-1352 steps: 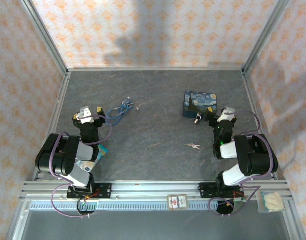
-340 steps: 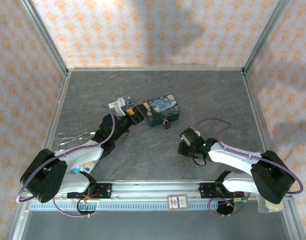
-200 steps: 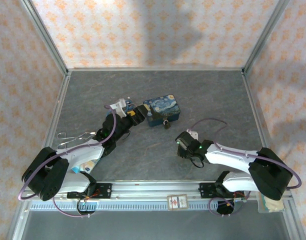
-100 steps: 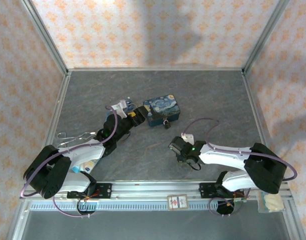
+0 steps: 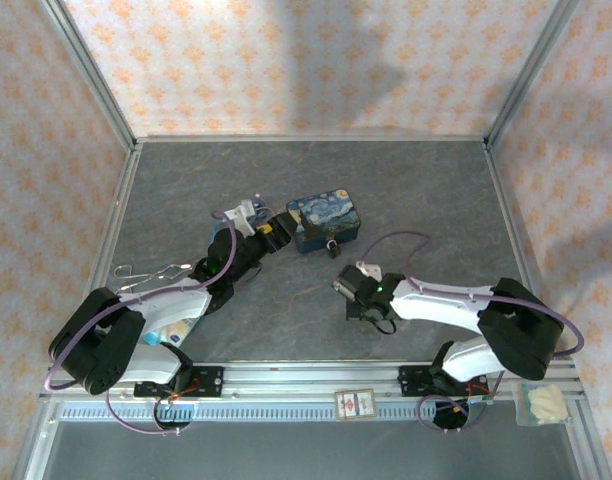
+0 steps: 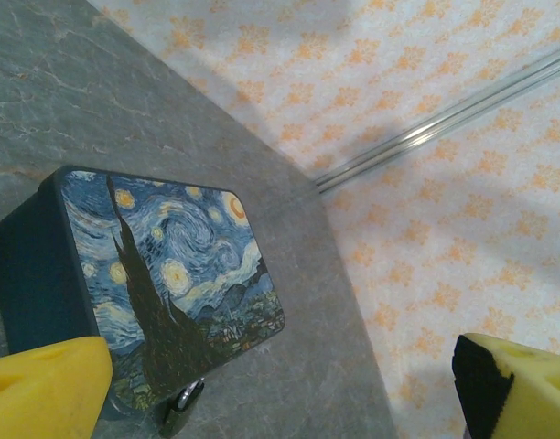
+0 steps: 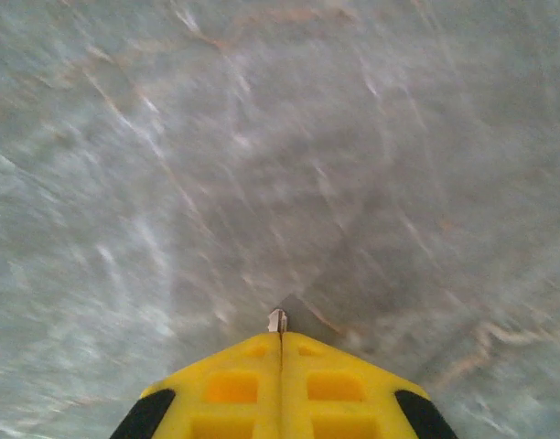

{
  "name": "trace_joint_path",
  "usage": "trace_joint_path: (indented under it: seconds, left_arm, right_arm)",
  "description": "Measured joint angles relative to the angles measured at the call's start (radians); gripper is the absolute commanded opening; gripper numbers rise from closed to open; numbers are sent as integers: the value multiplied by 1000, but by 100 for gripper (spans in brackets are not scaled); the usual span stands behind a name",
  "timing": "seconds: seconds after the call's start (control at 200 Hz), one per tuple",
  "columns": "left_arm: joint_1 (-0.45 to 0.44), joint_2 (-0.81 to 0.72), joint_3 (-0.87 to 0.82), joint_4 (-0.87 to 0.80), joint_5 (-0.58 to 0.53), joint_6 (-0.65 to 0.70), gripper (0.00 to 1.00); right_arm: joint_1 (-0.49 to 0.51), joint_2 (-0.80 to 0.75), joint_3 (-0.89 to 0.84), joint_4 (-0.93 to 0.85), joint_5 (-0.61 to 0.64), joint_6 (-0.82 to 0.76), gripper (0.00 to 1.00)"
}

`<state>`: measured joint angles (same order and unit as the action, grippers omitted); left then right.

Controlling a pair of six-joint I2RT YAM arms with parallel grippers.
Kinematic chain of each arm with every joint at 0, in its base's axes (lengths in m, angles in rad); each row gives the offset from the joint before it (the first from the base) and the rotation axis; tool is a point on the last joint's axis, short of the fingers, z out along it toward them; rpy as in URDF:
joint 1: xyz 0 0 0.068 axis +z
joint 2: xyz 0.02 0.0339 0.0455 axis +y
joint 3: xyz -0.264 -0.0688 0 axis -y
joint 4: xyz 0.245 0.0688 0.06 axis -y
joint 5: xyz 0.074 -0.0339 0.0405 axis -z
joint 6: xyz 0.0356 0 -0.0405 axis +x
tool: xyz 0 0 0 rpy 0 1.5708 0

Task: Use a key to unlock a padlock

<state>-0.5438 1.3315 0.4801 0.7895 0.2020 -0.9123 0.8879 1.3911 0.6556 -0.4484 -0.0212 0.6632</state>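
Seen from above, a dark grey table (image 5: 426,190) with a matte, slate-like surface and pale veins is walled in by wallpaper (image 5: 306,60) printed with small orange flowers. Just past the table's centre, toward 12 o'clock, lies a flat rectangular tin (image 5: 324,218) with rounded corners and a lid painted in swirling blue and yellow. The padlock (image 5: 331,245), tiny and black-bodied with a thin metal shackle, sits against the tin's edge at 6 o'clock. The left gripper (image 5: 266,224) is at the tin's 9 o'clock, close beside it. Its wrist camera shows the left gripper (image 6: 280,393) released, its blocky yellow fingertips (image 6: 42,384) spread wide apart. The glossy tin (image 6: 161,293) lies ahead, with the padlock (image 6: 181,407) at its lower edge. The right gripper (image 5: 344,285) is low over bare table at the padlock's 5 o'clock, apart from it. In its own blurred wrist view the right gripper (image 7: 280,340) is clenched, its yellow fingers pressed flush. They pinch the key (image 7: 277,320), of which only a small silvery metal tip pokes out of the seam. Slim silver scissors (image 5: 151,270) lie toward the table's 8 o'clock edge.
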Motion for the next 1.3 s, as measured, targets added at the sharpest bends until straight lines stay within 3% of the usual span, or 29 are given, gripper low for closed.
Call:
trace_joint_path:
  seconds: [0.325, 0.52, 0.621, 0.741, 0.896, 1.081, 1.296]
  left_arm:
    - [0, 0, -37, 18, 2, -22, 96]
    - [0, 5, -49, 61, 52, -25, 84]
    - [0, 16, -50, 68, 86, -17, 84]
    - [0, 17, -55, 63, 106, -2, 86]
    - [0, 4, -74, 24, 97, 13, 89]
    - [0, -3, -75, -7, 70, 28, 91]
    - [0, -3, -49, -45, 68, 49, 91]
  right_arm:
    - [-112, 59, 72, 160, -118, -92, 0]
    - [-141, 62, 61, 242, -162, -145, 0]
    - [-166, 55, 46, 263, -175, -166, 0]
    - [-175, 55, 47, 235, -159, -166, 38]
    - [-117, 42, 47, 167, -126, -104, 50]
    - [3, 59, 62, 109, -83, -3, 47]
    - [17, 120, 86, 82, -18, 62, 28]
